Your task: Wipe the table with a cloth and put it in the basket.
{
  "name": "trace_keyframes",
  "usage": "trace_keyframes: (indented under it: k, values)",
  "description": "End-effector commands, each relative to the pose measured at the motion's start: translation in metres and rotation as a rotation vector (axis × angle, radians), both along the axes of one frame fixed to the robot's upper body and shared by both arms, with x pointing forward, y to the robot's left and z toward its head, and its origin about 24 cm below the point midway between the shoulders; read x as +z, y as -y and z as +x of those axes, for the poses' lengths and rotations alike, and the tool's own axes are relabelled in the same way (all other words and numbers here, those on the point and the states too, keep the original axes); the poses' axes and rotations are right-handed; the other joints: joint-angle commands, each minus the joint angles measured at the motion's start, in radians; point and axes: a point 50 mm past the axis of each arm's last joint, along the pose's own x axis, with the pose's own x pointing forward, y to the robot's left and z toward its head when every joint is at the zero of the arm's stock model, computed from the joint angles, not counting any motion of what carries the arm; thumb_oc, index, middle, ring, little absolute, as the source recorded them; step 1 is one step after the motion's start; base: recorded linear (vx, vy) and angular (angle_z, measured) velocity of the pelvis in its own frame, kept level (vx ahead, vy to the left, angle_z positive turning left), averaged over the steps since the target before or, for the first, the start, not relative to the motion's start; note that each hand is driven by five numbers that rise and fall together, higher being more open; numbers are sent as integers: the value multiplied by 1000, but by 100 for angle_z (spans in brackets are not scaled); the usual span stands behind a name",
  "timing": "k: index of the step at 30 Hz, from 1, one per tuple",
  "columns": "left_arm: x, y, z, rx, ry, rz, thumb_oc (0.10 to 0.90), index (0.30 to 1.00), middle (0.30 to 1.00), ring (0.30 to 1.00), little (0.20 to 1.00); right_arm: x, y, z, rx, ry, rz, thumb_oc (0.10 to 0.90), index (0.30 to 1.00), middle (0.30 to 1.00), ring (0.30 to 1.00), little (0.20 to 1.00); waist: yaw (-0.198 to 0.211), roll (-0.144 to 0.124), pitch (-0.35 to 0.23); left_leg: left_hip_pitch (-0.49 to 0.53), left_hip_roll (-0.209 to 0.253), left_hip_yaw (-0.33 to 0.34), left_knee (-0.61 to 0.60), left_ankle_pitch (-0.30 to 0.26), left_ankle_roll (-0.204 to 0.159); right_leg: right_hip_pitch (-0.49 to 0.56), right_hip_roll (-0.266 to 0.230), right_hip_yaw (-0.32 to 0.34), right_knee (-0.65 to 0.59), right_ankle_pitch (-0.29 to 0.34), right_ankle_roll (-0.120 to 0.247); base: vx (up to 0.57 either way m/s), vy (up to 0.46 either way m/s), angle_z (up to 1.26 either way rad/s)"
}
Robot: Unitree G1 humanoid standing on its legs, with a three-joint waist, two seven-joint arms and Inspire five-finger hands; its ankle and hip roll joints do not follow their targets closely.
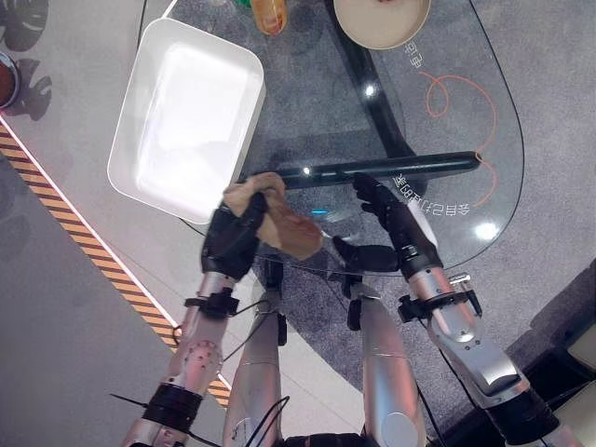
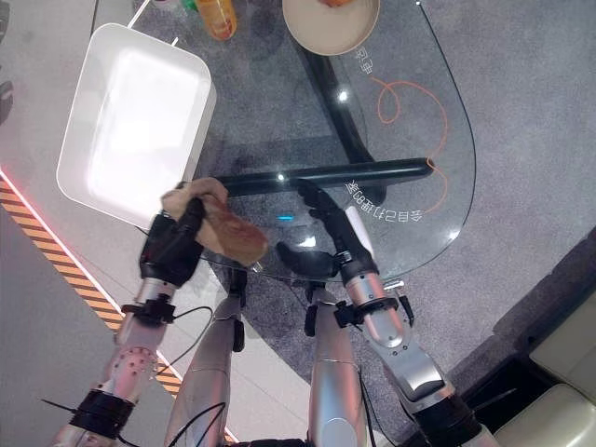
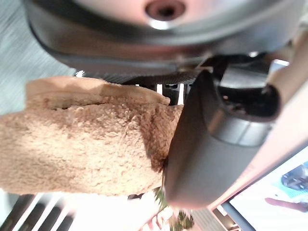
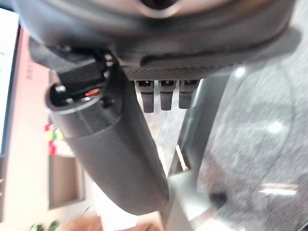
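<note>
Left hand [image 1: 233,237] clamped on the tan cloth [image 1: 284,223] at the glass worktop's [image 1: 447,121] near edge, beside the white basket [image 1: 186,107]. Right hand [image 1: 391,214] hovers open, fingers straight. We should carry the cloth over the rim before releasing.

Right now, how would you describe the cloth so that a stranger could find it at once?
Start at the glass table and go to its near edge, beside the white rectangular basket. There the left hand grips a fuzzy tan cloth. It is the one soft, crumpled thing among hard, smooth ones.
</note>
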Motion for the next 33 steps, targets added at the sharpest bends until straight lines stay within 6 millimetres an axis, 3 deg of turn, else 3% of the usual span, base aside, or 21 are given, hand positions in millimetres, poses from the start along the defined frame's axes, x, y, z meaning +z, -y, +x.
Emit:
trace_keyframes:
  k: [1, 7, 10, 15, 22, 29, 33]
  values:
    - [65, -5, -17, 103, 357, 121, 100, 300, 300, 300, 200, 18, -7, -9, 99, 73, 12, 800, 900, 900, 900, 900, 5, 27, -27, -24, -58, 135, 79, -64, 50, 39, 101, 8, -77, 30, -12, 17, 125, -2]
    - [84, -17, -20, 244, 412, 273, 100, 300, 300, 300, 200, 10, -12, -8, 142, -5, 10, 800, 900, 900, 900, 900, 7, 35, -27, -40, -59, 143, 89, -64, 50, 23, 97, 17, -71, 27, -18, 12, 85, -4]
    - [93, -20, -20, 396, 418, 408, 100, 300, 300, 300, 200, 6, -13, -7, 152, -38, 3, 800, 900, 900, 900, 900, 7, 39, -27, -56, -60, 146, 98, -66, 51, 6, 95, 22, -64, 25, -20, 8, 85, -6]
    - [103, -51, -17, 745, 333, 644, 100, 300, 300, 300, 200, 2, -10, -4, 145, -107, -34, 800, 900, 900, 900, 900, 10, 56, -27, -80, -69, 153, 103, -61, 48, -14, 87, 20, -71, 30, -23, 3, 108, 0]
    - [105, -75, -10, 1028, 246, 659, 100, 300, 300, 300, 200, -6, -11, 1, 169, -181, -81, 800, 900, 900, 900, 900, 0, 66, -27, -131, -67, 175, 126, -64, 44, -69, 75, 31, -63, 37, -24, 9, 118, -2]
    - [122, -78, -4, 1274, 274, 740, 100, 300, 300, 300, 200, -11, -21, 5, 197, -242, -77, 800, 900, 900, 900, 900, 1, 47, -27, -180, -64, 193, 138, -70, 52, -113, 71, 31, -73, 57, -16, 18, 48, 1]
    - [132, -78, -4, 1325, 307, 744, 100, 300, 300, 300, 200, -11, -26, 7, 203, -261, -71, 800, 900, 900, 900, 900, 4, 45, -27, -201, -67, 194, 153, -76, 56, -134, 70, 36, -69, 63, -10, 35, 50, 3]
